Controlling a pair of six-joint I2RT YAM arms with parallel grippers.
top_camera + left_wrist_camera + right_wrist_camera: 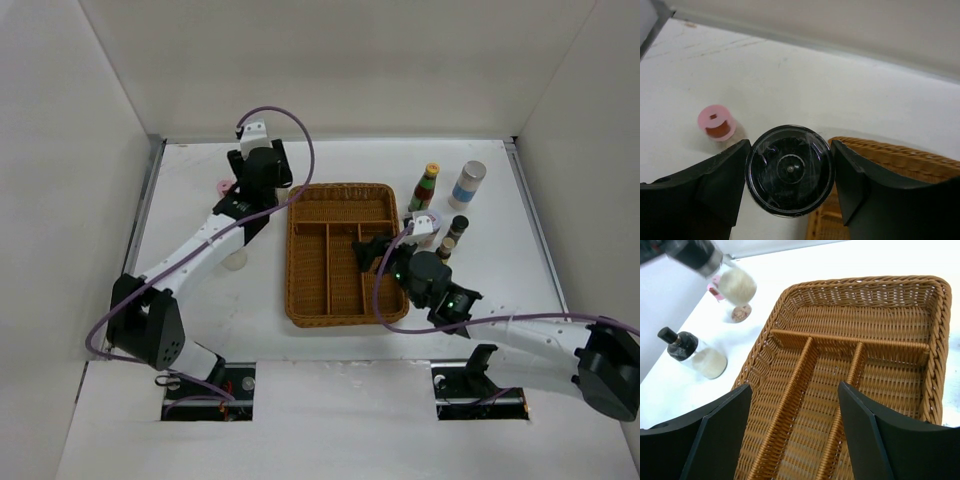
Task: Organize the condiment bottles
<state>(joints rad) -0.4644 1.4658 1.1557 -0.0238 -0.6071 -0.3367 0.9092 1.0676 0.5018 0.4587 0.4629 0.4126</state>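
Four condiment bottles (467, 184), seen from above, stand near the table's far right corner, beside the wicker tray (345, 188). Left wrist: the left gripper (790, 145) is clamped on a black-capped bottle (789, 172), a pink-capped jar (717, 122) nearby. Right wrist: the right gripper (792, 390) gapes wide, empty, over the tray.

white table (330, 160) | wicker tray (340, 187) centre | pink-capped jar (222, 186) left | yellow-capped bottle (426, 187), blue-labelled bottle (467, 185) right
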